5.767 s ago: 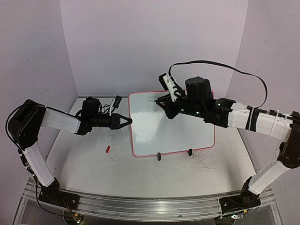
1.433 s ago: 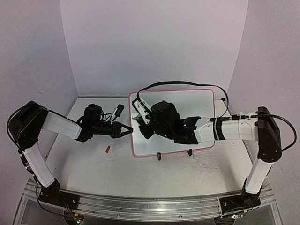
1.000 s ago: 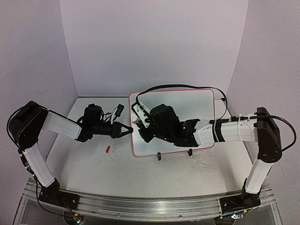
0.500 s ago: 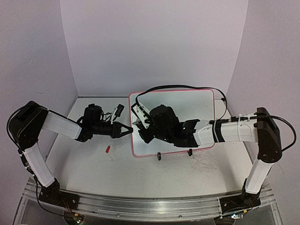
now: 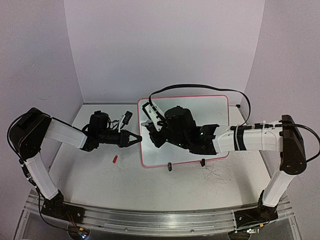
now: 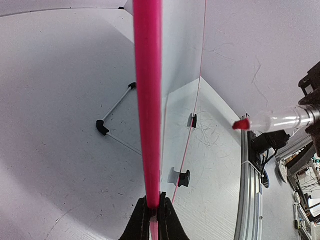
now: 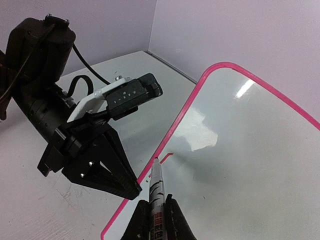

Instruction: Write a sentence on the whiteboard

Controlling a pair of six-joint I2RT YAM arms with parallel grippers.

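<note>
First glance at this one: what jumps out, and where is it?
The propped-up whiteboard at centre, its red rim pinched by the left gripper at the left edge. The right gripper holds a marker, tip by that edge, beside a short red stroke.

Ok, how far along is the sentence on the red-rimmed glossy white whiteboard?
Done: the left gripper is clamped on the left edge of the red-rimmed glossy white whiteboard, and the right gripper holds the uncapped red-tipped marker. In hand: its tip sits beside one short red stroke near that edge, so writing has barely begun. Left: nearly all the words; the panel that shows is otherwise blank.
</note>
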